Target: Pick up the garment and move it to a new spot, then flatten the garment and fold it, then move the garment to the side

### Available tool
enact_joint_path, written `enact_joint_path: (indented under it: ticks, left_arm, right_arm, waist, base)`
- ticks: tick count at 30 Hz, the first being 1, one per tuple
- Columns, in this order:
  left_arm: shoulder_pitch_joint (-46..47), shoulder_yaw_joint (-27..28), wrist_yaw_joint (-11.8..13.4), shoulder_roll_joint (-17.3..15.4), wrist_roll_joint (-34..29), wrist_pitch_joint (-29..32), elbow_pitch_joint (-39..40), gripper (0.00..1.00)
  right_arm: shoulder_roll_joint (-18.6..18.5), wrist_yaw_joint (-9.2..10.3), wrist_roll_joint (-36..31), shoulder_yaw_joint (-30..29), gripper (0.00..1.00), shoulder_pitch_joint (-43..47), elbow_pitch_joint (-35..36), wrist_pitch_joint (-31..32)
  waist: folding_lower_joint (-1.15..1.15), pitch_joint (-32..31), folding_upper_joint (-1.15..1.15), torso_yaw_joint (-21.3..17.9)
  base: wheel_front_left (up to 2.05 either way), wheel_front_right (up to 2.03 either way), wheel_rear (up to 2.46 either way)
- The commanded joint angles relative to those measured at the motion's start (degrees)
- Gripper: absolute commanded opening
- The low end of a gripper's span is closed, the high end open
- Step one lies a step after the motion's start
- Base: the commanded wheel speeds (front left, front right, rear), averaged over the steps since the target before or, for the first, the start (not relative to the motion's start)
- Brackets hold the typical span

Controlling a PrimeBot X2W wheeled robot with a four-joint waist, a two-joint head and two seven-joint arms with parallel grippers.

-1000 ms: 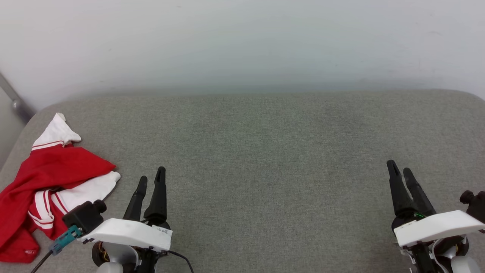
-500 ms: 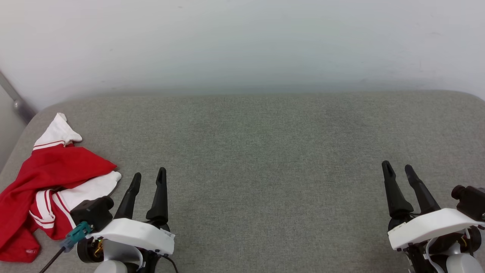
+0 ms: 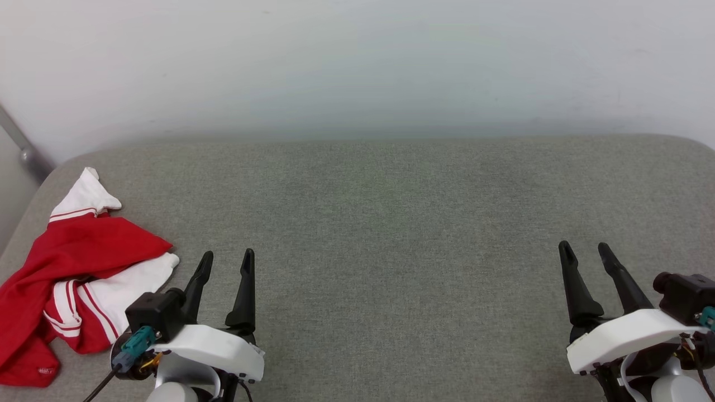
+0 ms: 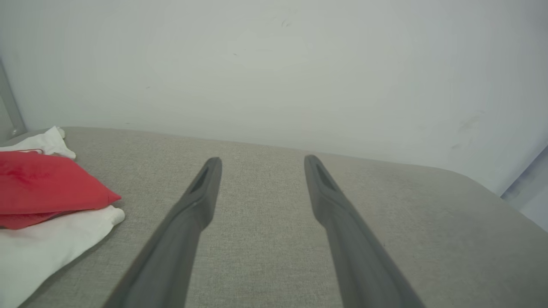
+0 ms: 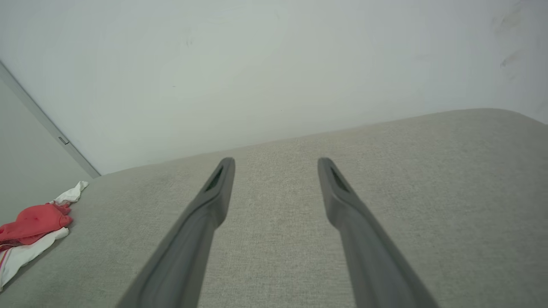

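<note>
Garment (image 3: 84, 251), a red T-shirt of soft cloth with white short sleeves and red-and-white striped trim, lies crumpled in a heap at the left edge of the grey woven-fabric padded surface (image 3: 391, 223), close to its near left corner. One white sleeve points toward the far edge. The other sleeve is tucked under a red fold and spreads out toward the middle of the surface. A small pale label shows on the red hem at the near end of the heap. The left wrist view shows the same red fold over white cloth (image 4: 43, 188), and the right wrist view shows the heap (image 5: 34, 222) far off by the left edge. The left gripper (image 3: 228, 254), two long dark fingers on a white housing with a black camera block (image 3: 159, 312) and a teal connector (image 3: 134, 341), sits just beside the garment's white sleeve, apart from it. Its jaws are spread wide and grasp nothing, with bare grey fabric between them in its own wrist view (image 4: 263, 159). The right gripper (image 3: 584, 245) is well apart from the garment, near the right edge of the surface. Its jaws are likewise released and empty (image 5: 276, 160). A plain pale wall (image 3: 357, 67) rises behind the far edge, and a grey metal bar (image 3: 19, 145) slants down past the far left corner.
</note>
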State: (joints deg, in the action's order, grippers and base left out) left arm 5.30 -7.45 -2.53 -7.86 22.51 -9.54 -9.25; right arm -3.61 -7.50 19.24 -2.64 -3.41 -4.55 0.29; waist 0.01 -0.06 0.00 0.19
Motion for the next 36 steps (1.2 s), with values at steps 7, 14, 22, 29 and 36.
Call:
enact_joint_path:
  ticks: [7,14,22,29,36]
  left_arm:
    - [1.5,-1.1,0.1,-0.5,-3.8,-1.4,-0.4,1.0]
    - [1.4,-1.1,0.2,0.0,-5.8,-2.2,-0.8,1.0]
    - [1.5,-0.5,-0.4,0.4,-8.2,-3.3,-1.3,1.0]
    - [1.3,0.0,-0.6,0.8,-10.2,-4.0,-2.0,1.0]
    - [1.3,0.4,-1.1,1.2,-12.0,-4.8,-3.1,1.0]
  right_arm:
    - [0.2,0.01,-4.8,-0.1,1.0,0.2,1.5,-0.3]
    - [0.4,0.01,-8.2,-0.3,1.0,0.3,2.0,-0.8]
    - [0.7,0.01,-11.6,-0.7,1.0,0.6,2.4,-1.5]
    - [0.8,0.02,-13.0,-0.9,1.0,1.1,2.5,-2.2]
    - [0.8,0.02,-14.4,-1.1,1.0,1.3,2.8,-2.8]
  waist:
    - [-0.01,0.1,0.0,0.1]
    - [-0.01,0.1,0.0,0.1]
    - [-0.01,0.2,0.0,0.2]
    - [-0.01,0.2,0.0,0.2]
    - [-0.01,0.3,0.0,0.2]
  base:
    - [0.0,0.0,0.0]
    - [0.0,0.0,0.0]
    - [0.0,0.0,0.0]
    - [0.0,0.0,0.0]
    - [0.0,0.0,0.0]
